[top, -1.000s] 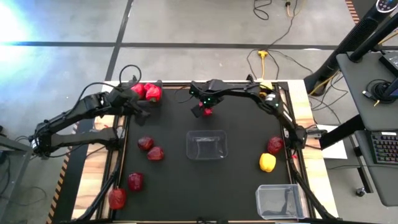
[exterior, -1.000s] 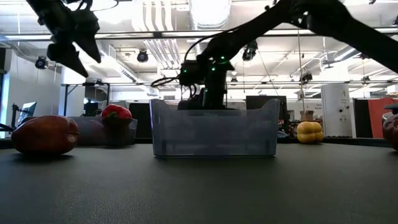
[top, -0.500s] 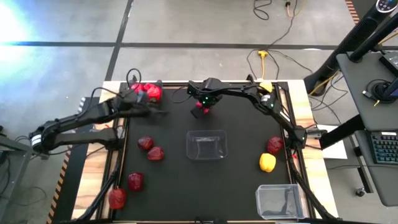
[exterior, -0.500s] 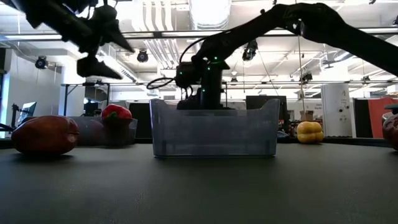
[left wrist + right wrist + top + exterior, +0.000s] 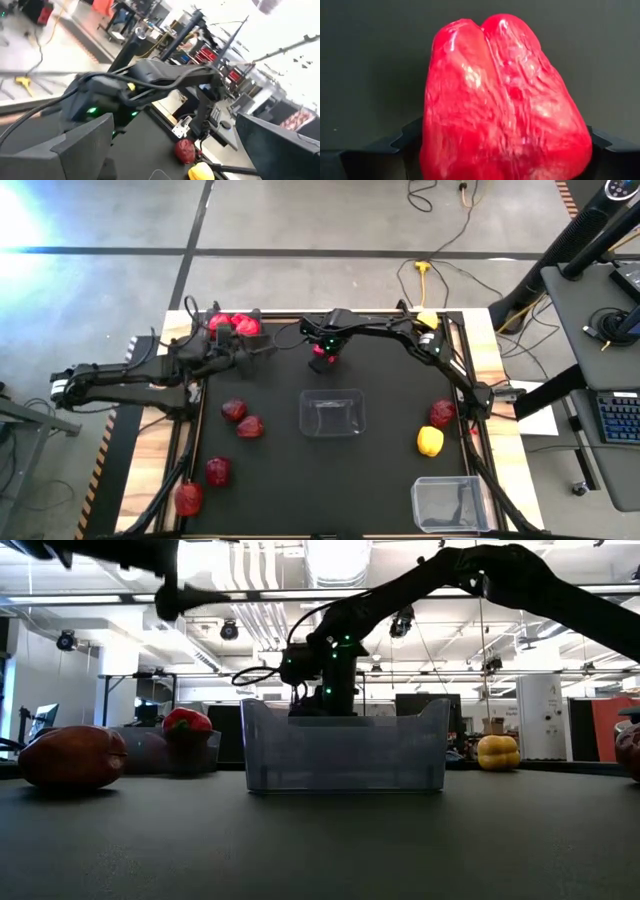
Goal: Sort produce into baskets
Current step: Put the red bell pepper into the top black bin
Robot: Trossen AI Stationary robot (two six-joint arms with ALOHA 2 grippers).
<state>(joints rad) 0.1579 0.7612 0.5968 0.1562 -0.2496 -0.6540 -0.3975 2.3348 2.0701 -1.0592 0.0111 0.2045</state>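
My right gripper [image 5: 322,356] is shut on a bright red bell pepper [image 5: 500,100] over the table's far middle, beyond the clear basket [image 5: 332,413]. In the low view that basket [image 5: 345,745] hides the pepper. My left gripper [image 5: 262,350] is open and empty, held high beside the dark grey basket [image 5: 236,326], which holds red peppers. Its fingers stand wide apart in the left wrist view [image 5: 175,145]. Dark red apples [image 5: 242,418] lie at the left. One apple [image 5: 442,413] and a yellow pepper [image 5: 430,441] lie at the right. My right gripper pinches the red pepper by its two opposite sides [image 5: 432,150] between the two fingers [image 5: 407,142]. The fingers come from above, pointing down at the table. Whether the pepper is clear of the table, I cannot tell.
A second clear basket [image 5: 450,505] stands at the near right corner. Two more apples [image 5: 217,471] lie near the near left edge. A small yellow piece [image 5: 427,320] sits at the far right edge. Cables run along the table's far side.
My left gripper has gone up beside the dark grey basket, and has tipped to point nearly level. My right gripper has stayed almost in place with the red pepper.
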